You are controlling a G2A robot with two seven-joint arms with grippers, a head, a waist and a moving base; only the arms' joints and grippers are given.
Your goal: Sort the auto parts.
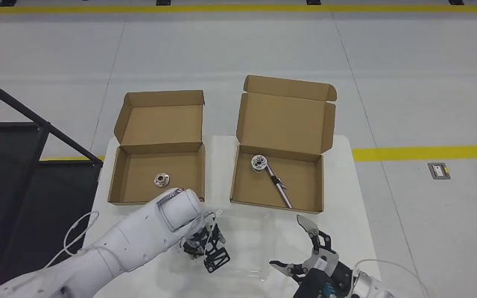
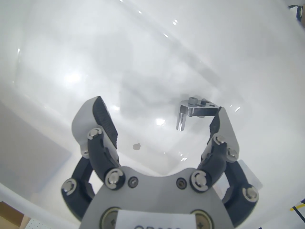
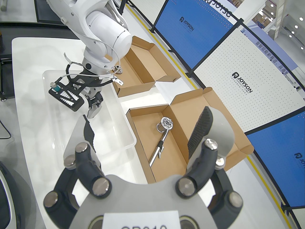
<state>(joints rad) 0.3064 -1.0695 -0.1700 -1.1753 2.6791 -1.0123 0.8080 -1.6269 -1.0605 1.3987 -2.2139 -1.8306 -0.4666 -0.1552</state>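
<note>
A white surface [image 1: 349, 217] with rounded corners carries three things. A clear plastic tray [image 3: 57, 120] lies on its near part. Beyond the tray, on the left, sits the left cardboard box [image 1: 134, 185]. Beyond the tray, on the right, sits the right cardboard box [image 1: 307, 180]. Both boxes are open, lids folded back away from the tray, their front walls just beside its far rim, with a bare white strip between them.

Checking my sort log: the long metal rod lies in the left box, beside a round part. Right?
No. The long metal rod lies in the right box, not the left, as the top view shows. It does lie beside a round part there.
</note>
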